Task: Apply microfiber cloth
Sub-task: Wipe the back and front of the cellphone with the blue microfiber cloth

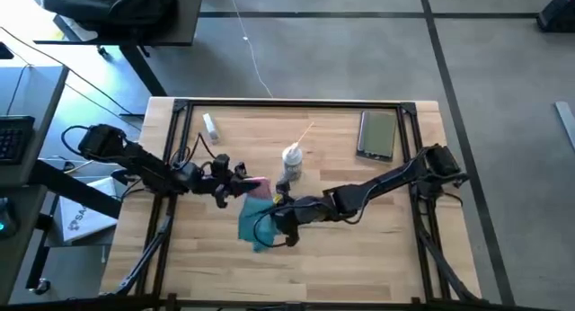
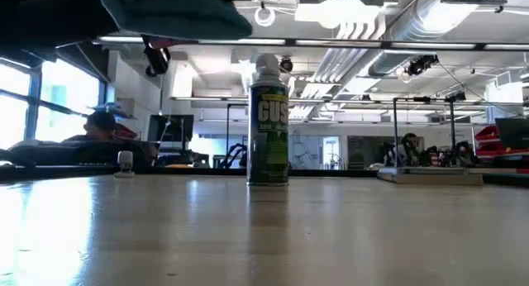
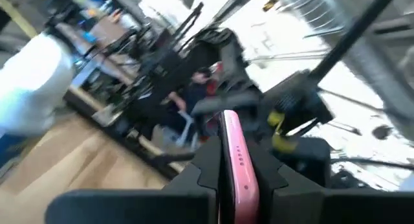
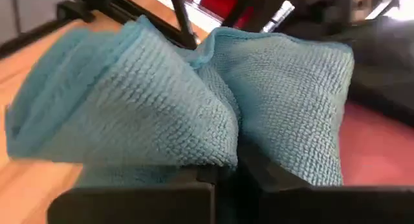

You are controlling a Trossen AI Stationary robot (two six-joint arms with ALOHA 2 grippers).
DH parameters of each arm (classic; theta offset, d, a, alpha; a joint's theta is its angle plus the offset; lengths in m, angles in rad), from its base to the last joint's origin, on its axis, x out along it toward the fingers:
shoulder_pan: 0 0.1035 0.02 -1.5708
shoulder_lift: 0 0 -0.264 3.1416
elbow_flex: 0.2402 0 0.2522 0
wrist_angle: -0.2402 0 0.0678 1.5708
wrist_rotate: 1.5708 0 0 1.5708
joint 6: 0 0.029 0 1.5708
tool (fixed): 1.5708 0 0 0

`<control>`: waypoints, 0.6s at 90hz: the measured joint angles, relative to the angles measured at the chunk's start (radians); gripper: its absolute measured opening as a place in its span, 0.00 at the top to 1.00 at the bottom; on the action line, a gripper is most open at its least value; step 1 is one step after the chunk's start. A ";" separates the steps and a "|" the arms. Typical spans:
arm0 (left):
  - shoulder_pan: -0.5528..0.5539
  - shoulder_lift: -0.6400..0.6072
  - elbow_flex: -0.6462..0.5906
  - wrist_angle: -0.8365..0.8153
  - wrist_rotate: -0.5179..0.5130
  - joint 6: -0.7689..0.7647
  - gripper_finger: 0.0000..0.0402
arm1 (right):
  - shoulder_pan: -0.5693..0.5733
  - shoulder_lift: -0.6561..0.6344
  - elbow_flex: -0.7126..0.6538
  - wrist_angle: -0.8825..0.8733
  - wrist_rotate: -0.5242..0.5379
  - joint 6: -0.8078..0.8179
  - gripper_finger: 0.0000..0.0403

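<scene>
I see a green spray can (image 1: 292, 163) standing up on my wooden table (image 1: 359, 257). A black phone (image 1: 377, 134) lies far back. A small clear bottle (image 1: 210, 125) lies apart from them.

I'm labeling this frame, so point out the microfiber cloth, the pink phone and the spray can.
microfiber cloth (image 4: 162, 107): right wrist view, woven fold.
pink phone (image 3: 236, 166): left wrist view, side edge.
spray can (image 2: 268, 125): low view, green label.

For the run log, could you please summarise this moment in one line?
left end effector: shut on pink phone | right end effector: shut on microfiber cloth
</scene>
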 joint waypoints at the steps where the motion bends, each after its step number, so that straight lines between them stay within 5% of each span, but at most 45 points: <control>1: 0.000 -0.003 0.000 -0.003 0.005 0.000 0.97 | 0.001 0.000 0.000 0.003 -0.001 0.000 1.00; 20: 0.001 -0.029 0.001 -0.063 0.074 -0.061 0.97 | 0.007 -0.011 -0.002 0.052 -0.002 -0.101 1.00; 54: -0.003 -0.025 0.000 -0.132 0.202 -0.136 0.97 | 0.003 -0.021 0.000 0.169 0.161 -0.390 1.00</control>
